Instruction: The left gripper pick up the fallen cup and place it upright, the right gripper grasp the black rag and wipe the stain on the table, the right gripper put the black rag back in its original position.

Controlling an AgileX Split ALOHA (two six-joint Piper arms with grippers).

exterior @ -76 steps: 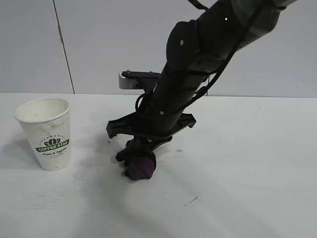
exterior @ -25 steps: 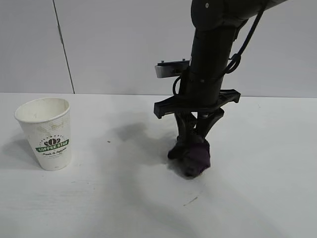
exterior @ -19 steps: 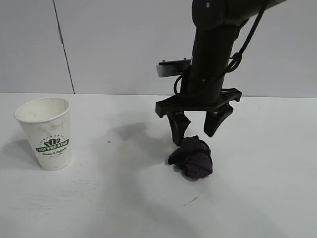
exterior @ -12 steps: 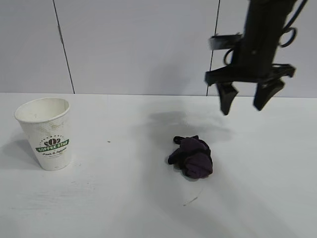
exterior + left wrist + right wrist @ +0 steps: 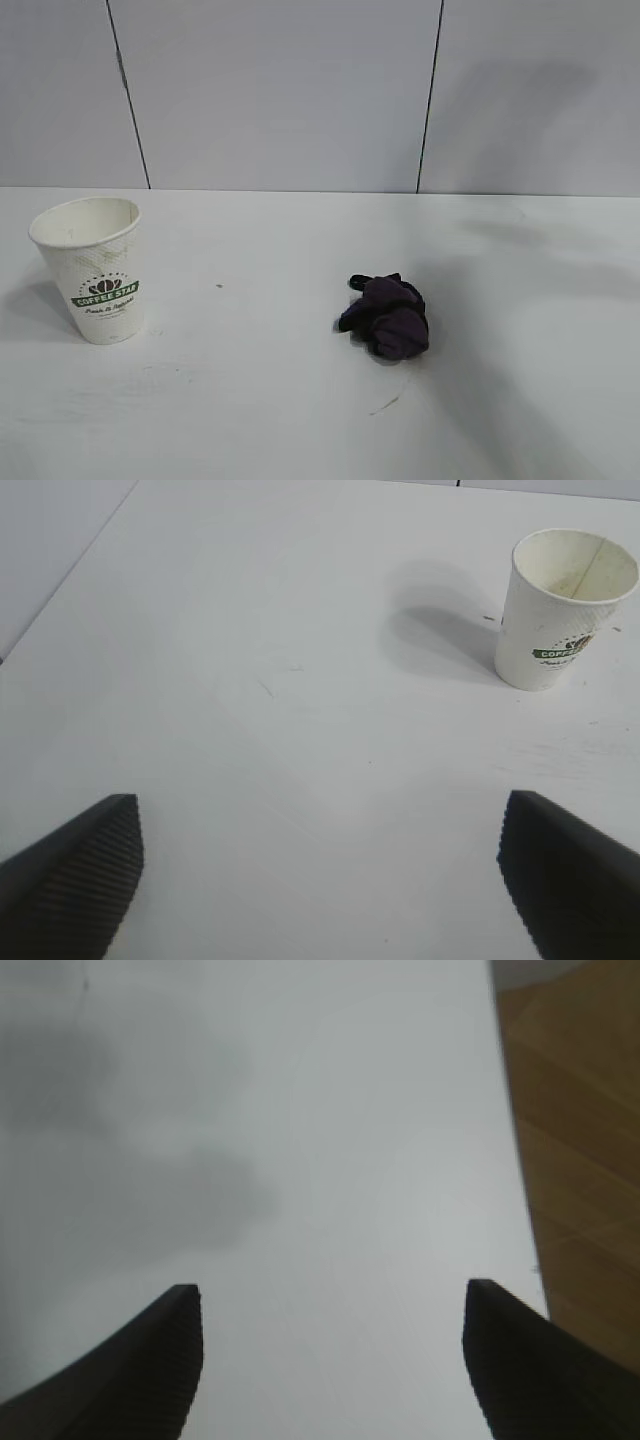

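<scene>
The white paper cup (image 5: 91, 268) with the green COFFEE STAR band stands upright at the table's left; it also shows in the left wrist view (image 5: 565, 608), empty. The dark purple and black rag (image 5: 388, 316) lies loose on the white table (image 5: 250, 400) right of centre. No olive-brown stain shows. Both arms are out of the exterior view. My left gripper (image 5: 320, 815) is open and empty above bare table, well away from the cup. My right gripper (image 5: 330, 1295) is open and empty above bare table near its edge.
A thin dark speck (image 5: 218, 286) lies between cup and rag, and a short dark streak (image 5: 385, 405) lies in front of the rag. Grey wall panels stand behind the table. In the right wrist view the table edge (image 5: 512, 1160) borders a wooden floor (image 5: 580, 1130).
My right gripper opened and let go of the rag on the table, then rose and went out of the exterior view to the right. The cup has not moved.
</scene>
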